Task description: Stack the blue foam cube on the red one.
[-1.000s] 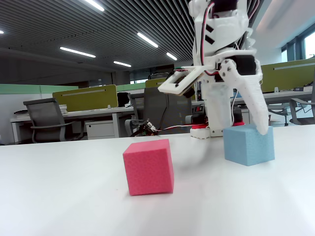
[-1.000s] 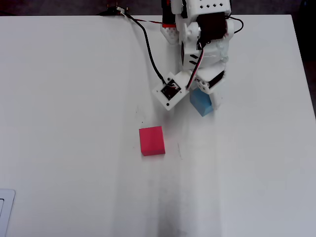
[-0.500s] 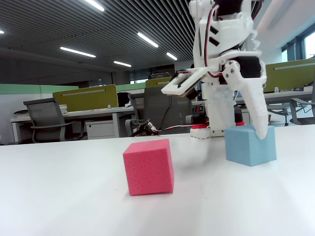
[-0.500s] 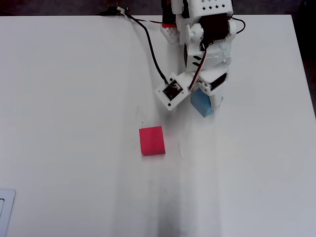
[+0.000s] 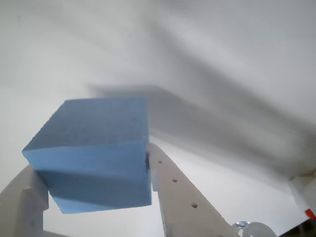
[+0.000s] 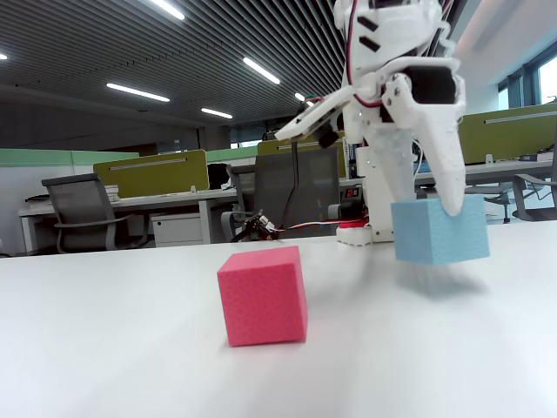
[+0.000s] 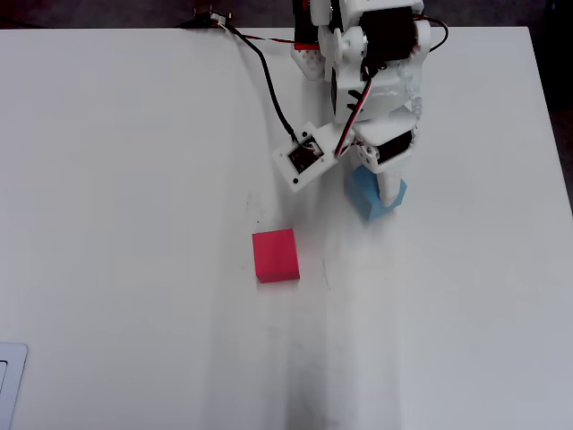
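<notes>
The claw (image 6: 431, 209) is pinching the blue foam cube (image 6: 439, 230), with one white finger (image 5: 182, 202) pressing against the cube's right face in the wrist view and the other finger (image 5: 22, 200) bearing on its lower left side. In the fixed view the cube is hanging clear of the white counter (image 6: 130, 348), with a faint shadow lying on the surface beneath it. The overhead view is showing the cube (image 7: 377, 193) partly covered by the arm, sitting toward the far edge of the counter (image 7: 107, 224) and right of its middle. The red one (image 7: 275, 255) is resting flat on the counter near its centre, well apart from the blue cube, nearer the front edge and to the left of it in the overhead view. In the fixed view the red cube (image 6: 263, 294) is standing alone in the foreground, with nothing touching it. A black cable (image 7: 269, 85) is trailing across the counter from its far edge to the arm.
</notes>
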